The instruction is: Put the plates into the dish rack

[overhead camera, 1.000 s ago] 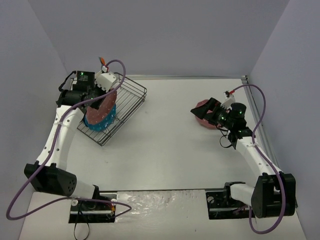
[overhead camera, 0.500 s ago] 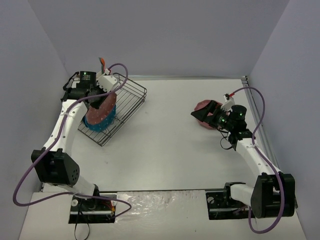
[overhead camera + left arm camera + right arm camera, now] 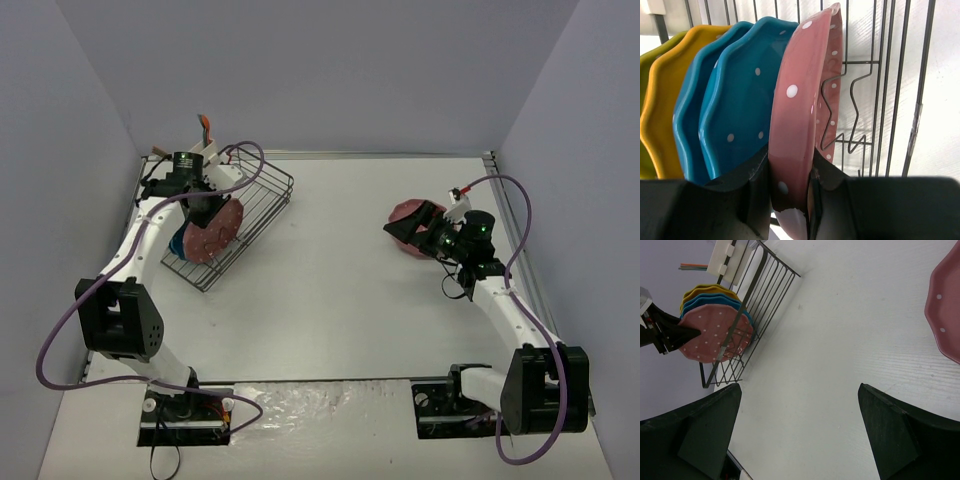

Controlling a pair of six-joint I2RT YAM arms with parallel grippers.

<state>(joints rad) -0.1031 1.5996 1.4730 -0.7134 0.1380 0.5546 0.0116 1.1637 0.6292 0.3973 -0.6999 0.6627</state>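
Note:
My left gripper [image 3: 790, 190] is shut on the rim of a pink dotted plate [image 3: 805, 100] and holds it upright on edge in the dish rack [image 3: 880, 75], beside two teal plates [image 3: 740, 100] and yellow-green ones [image 3: 660, 100]. In the top view the left gripper [image 3: 200, 200] is over the rack [image 3: 265, 195] with that pink plate [image 3: 218, 232]. My right gripper [image 3: 800, 435] is open and empty above the table. Another pink plate [image 3: 947, 315] lies flat on the table near it. In the top view the right gripper [image 3: 405, 228] partly hides that plate [image 3: 403, 211].
A white utensil caddy [image 3: 727, 260] with orange sticks sits at the rack's far corner. The rack stands at the far left of the table, near the left wall. Grey walls close in the table on three sides.
My left gripper has carried the pink plate down into the rack beside the teal plates. The right arm has barely moved.

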